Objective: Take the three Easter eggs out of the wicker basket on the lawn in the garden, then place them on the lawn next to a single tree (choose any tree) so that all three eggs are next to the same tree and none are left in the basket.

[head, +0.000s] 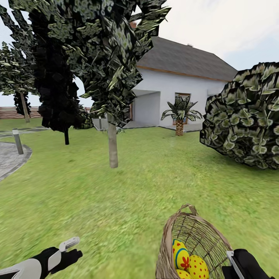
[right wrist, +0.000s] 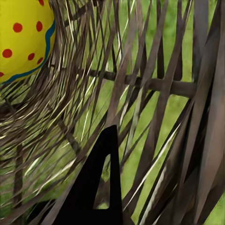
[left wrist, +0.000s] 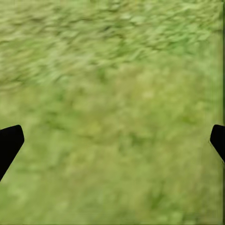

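From the head view, the brown woven wicker basket (head: 197, 244) is held above the green grass lawn (head: 128, 201) by the black right gripper (head: 244, 265), on its left. The basket tilts, with its open mouth facing the camera and its small loop handle at the far rim. Three yellow Easter eggs show inside: a tall egg with a red flower and blue bands (head: 180, 254), standing on end, a red-dotted egg (head: 198, 267) touching it, and a third egg (head: 183, 274) cut off at the picture's edge. The right gripper is cut off too. The black and white left gripper (head: 69, 252) hangs over bare grass, well apart from the basket, holding nothing. Far ahead of both grippers stands one tree with a thin pale grey trunk (head: 112, 145). A near-black tree (head: 58, 77) stands beside it, and another pale-trunked tree (head: 23, 104) farther off. There is also a short palm (head: 179, 114), a white house (head: 174, 85) and a big leafy bush (head: 244, 116).

In the left wrist view, two black fingertips (left wrist: 9, 143) sit wide apart with just blurry grass (left wrist: 112, 112) between them.

In the right wrist view, one black finger (right wrist: 101, 187) is close against the basket's woven wall (right wrist: 154, 84). A red-dotted yellow egg with a blue band (right wrist: 23, 37) lies inside, past the finger, and is partly cut off. The other finger is hidden.
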### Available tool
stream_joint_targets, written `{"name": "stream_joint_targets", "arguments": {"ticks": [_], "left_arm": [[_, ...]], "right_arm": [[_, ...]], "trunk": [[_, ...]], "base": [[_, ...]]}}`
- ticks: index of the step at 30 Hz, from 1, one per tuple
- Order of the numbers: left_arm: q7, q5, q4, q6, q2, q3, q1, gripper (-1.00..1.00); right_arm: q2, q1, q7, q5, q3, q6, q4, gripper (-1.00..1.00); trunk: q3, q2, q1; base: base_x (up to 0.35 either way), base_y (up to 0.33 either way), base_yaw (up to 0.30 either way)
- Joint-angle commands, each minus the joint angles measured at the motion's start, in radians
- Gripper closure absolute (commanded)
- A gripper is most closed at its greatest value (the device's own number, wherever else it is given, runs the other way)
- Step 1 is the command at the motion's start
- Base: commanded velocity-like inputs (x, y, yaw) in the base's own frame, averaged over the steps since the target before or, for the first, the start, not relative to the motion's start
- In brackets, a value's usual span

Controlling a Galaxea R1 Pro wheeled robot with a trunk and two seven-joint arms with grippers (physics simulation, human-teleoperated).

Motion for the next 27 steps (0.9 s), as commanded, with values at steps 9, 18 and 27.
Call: {"name": "stream_joint_targets", "arguments": {"ticks": [9, 18, 27], "left_arm": [[-0.002, 0.002, 0.002, 0.001, 0.0, 0.008, -0.001, -1.0], [-0.002, 0.002, 0.002, 0.001, 0.001, 0.008, -0.001, -1.0], [-0.002, 0.002, 0.002, 0.001, 0.001, 0.008, -0.001, -1.0]], "right_arm": [[-0.001, -0.001, 0.006, 0.001, -0.001, 0.004, -0.003, 1.0], [-0.001, -0.001, 0.006, 0.001, -0.001, 0.005, -0.001, 1.0], [-0.002, -0.001, 0.006, 0.002, -0.001, 0.004, -0.004, 1.0]], "trunk": [[-0.001, -0.001, 0.0], [-0.001, -0.001, 0.0], [-0.001, -0.001, 0.0]], "base": [[0.325, -0.081, 0.09], [0.325, -0.076, 0.013], [0.326, -0.016, 0.07]]}}
